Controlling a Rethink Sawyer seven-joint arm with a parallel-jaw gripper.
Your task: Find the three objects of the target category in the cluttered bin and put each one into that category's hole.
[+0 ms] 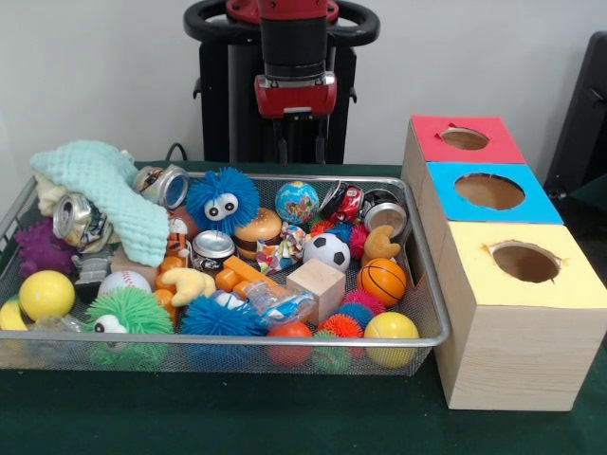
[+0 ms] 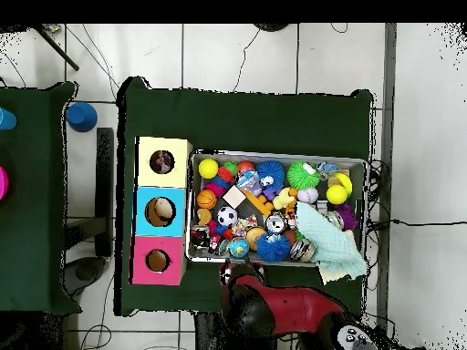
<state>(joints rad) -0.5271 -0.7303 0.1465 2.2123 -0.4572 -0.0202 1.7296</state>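
The red and black arm [image 1: 295, 57] hangs straight down, its wrist vertical. The end effector [image 1: 301, 150] points downward, fingers dark and thin; their spread cannot be judged.

Gripper [image 1: 300, 150] fingers sit dark against the black pedestal, spacing unreadable; overhead view hides them under the arm. Mint cloth [image 1: 112, 194] covers items at the bin's [image 1: 432, 313] corner. Lower toys blur behind the wire mesh front. Yellow ball [image 1: 11, 315] partly cut by the frame edge. Contents of the box holes [image 2: 161, 162] too small to identify from above.
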